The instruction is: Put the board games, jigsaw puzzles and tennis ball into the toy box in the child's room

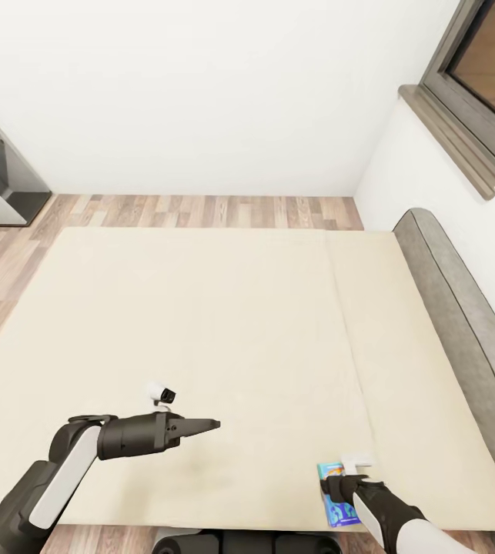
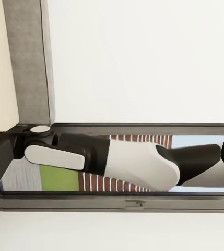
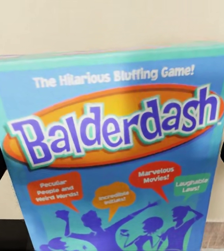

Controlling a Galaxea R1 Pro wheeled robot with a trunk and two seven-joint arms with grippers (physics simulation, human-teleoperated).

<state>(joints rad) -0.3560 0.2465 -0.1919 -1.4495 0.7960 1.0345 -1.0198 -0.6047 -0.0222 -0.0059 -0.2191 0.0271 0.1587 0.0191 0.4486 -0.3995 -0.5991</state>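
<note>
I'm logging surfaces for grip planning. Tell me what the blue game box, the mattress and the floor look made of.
Blue game box: glossy printed cardboard, judging by its flat face with crisp Balderdash lettering. Mattress: matte beige fabric, plain with one seam. Floor: wood planks or laminate, with mixed brown strips; the render leaves it open which.

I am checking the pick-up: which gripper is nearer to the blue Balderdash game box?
Right. The right gripper is directly over the blue Balderdash box at the bed's near edge; the left gripper hangs over bare mattress, well apart from it.
</note>
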